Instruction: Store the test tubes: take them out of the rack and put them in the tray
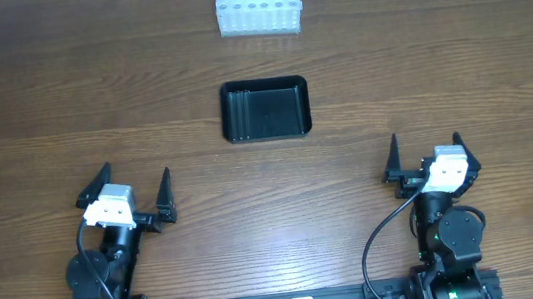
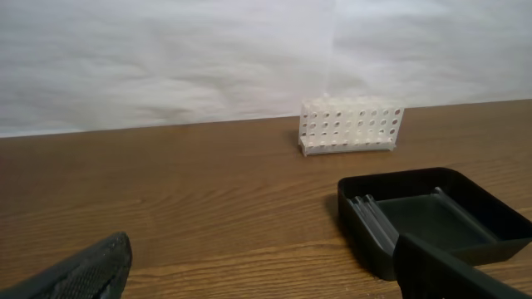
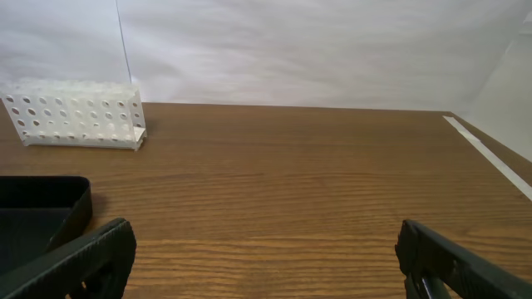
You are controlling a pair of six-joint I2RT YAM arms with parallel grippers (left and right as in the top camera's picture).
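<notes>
a: are you reading any text, label or number anywhere?
b: no, nothing readable is showing. the rack [image 1: 259, 11] is showing only plain white walls with holes.
a: and the tray [image 1: 262, 84]?
b: it is showing plain black, with no print i can make out.
</notes>
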